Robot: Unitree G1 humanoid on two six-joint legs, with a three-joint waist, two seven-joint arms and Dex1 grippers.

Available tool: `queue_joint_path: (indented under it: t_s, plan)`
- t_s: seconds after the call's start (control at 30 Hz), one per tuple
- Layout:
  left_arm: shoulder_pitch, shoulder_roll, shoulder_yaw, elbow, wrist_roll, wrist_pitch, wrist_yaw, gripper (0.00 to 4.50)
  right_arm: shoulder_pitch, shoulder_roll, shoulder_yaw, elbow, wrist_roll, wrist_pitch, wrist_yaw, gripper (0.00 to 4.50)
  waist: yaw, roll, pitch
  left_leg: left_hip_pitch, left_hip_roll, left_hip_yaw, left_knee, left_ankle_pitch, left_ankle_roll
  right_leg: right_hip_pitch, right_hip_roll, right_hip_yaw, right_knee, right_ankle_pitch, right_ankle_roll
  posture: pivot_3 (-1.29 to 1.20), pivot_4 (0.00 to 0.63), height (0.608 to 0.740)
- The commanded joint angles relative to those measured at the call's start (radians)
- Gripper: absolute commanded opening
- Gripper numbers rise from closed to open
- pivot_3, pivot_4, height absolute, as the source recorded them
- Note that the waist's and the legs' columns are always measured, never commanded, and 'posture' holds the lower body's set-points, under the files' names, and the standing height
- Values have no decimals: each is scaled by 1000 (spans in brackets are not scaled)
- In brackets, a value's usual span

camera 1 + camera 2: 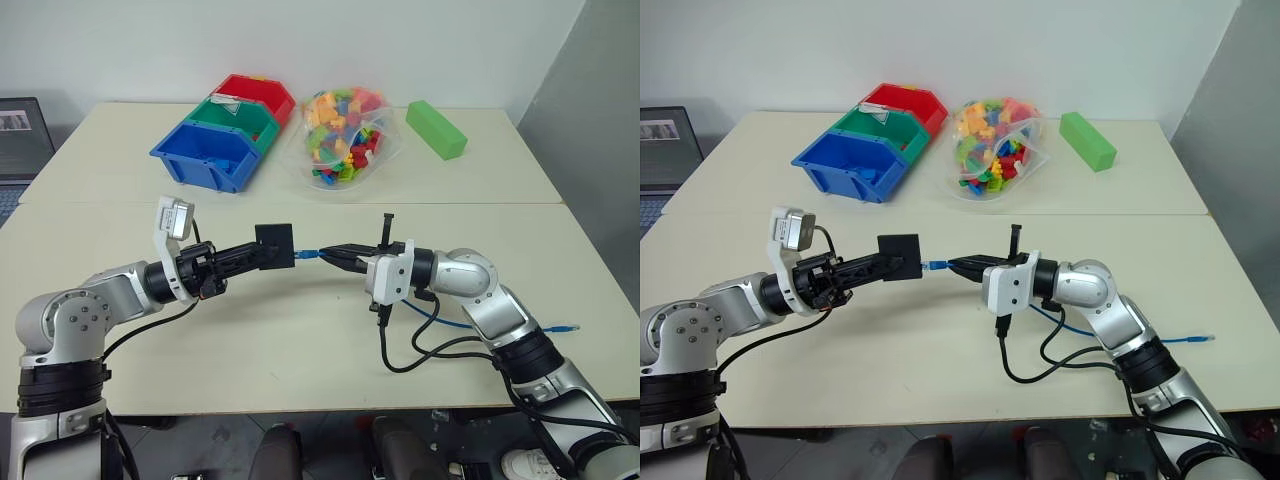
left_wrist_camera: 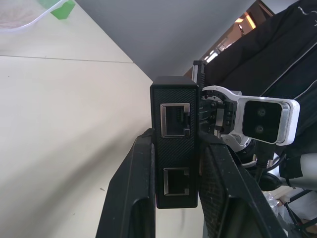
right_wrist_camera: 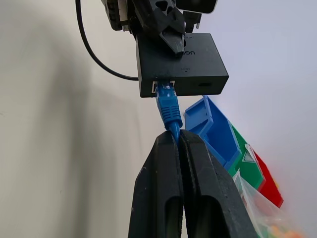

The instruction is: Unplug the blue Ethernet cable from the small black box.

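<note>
My left gripper (image 1: 262,254) is clamped on the small black box (image 1: 274,245), a finger (image 2: 126,198) pressed against each flat face, holding it in the air above the table (image 1: 300,330). My right gripper (image 1: 333,255) is pressed together on the blue Ethernet cable (image 3: 169,110), pinching it just behind its plug. The plug sits in the box's port. The rest of the cable trails past my right arm onto the table.
</note>
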Motion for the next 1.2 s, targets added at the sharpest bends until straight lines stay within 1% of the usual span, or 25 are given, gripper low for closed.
queue_joint_path:
  t_s: [0.03, 0.1, 0.17, 0.23, 0.3, 0.33, 0.4, 0.5, 0.6, 0.67, 0.77, 0.87, 0.93, 1.2]
  plan:
    - [3, 25, -1, -39, 18, -27, -18, 781, 1, 3, -8, -52, 33, -27, 23, 0, 0, 0, 0, 0, 0, 0, 0, 0, 0, 0, 0, 0, 0, 0, 0, 0, 150, 740]
    - [5, 28, -6, -39, 33, -44, -32, 781, 11, -5, -6, -72, 69, 12, 60, 476, 0, 0, 0, 0, 0, 0, 0, 0, 0, 0, 0, 0, 0, 0, 0, 0, 150, 740]
    - [5, 36, -20, -38, 53, -62, -51, 781, 19, -15, -3, -92, 96, 48, 97, 827, 1, 0, 0, 0, 0, 0, 0, 0, 0, 0, 0, 0, 0, 0, 0, 0, 150, 740]
    - [1, 39, -34, -30, 71, -78, -69, 781, 30, -29, -3, -123, 128, 97, 137, 1278, 2, 0, 0, 0, 0, 0, 0, 0, 0, 0, 0, 0, 0, 0, 0, 0, 150, 740]
    - [-5, 42, -48, -21, 88, -93, -89, 781, 41, -41, -6, -165, 171, 174, 173, 1746, 3, 0, 0, 0, 0, 0, 0, 0, 0, 0, 0, 0, 0, 0, 0, 0, 150, 740]
    - [-8, 47, -65, -19, 104, -106, -109, 781, 51, -53, -12, -208, 220, 259, 192, 1932, 3, 0, 0, 0, 0, 0, 0, 0, 0, 0, 0, 0, 0, 0, 0, 0, 150, 740]
    - [-15, 51, -88, -14, 119, -120, -144, 781, 63, -60, -34, -306, 349, 501, 195, 2329, 5, 0, 0, 0, 0, 0, 0, 0, 0, 0, 0, 0, 0, 0, 0, 0, 150, 740]
    - [-26, 46, -100, -14, 122, -123, -168, 781, 55, -27, -91, -381, 550, 836, 122, 3016, 6, 0, 0, 0, 0, 0, 0, 0, 0, 0, 0, 0, 0, 0, 0, 0, 150, 740]
    - [-30, 41, -101, -16, 116, -122, -185, 781, 43, 6, -152, -394, 715, 1080, 66, 3071, 6, 0, 0, 0, 0, -1, 0, 0, 0, 0, 0, -1, 1, 0, 0, 0, 150, 740]
    - [-34, 34, -94, -18, 107, -114, -185, 781, 48, 17, -182, -383, 783, 1182, 46, 3071, 7, 0, 0, 0, 0, -1, 0, 0, 0, 0, 0, -1, 1, 0, 0, 0, 150, 740]
    - [-45, 21, -77, -13, 84, -102, -178, 781, 60, 46, -220, -349, 862, 1286, 18, 3071, 7, 0, 0, 0, 0, -1, 0, 0, 0, 0, 0, -1, 0, 0, 0, 0, 150, 740]
    - [-46, 23, -75, -13, 73, -92, -182, 781, 58, 89, -250, -320, 921, 1354, -11, 3071, 6, 0, 0, 0, 0, -1, 0, 0, 0, 0, 0, -1, 0, -1, 1, 0, 150, 740]
    - [-47, 24, -75, -15, 64, -80, -182, 781, 52, 109, -266, -306, 942, 1381, -27, 3071, 4, 0, 0, 0, 0, -1, 0, 0, 0, 0, 0, 0, 0, -3, 5, 0, 150, 740]
    - [-54, 24, -75, -18, 49, -66, -174, 781, 30, 172, -301, -257, 983, 1419, -62, 3071, -2, 0, 0, -1, 0, -1, 0, 0, 0, -1, 0, -1, 0, -3, 5, 0, 150, 740]
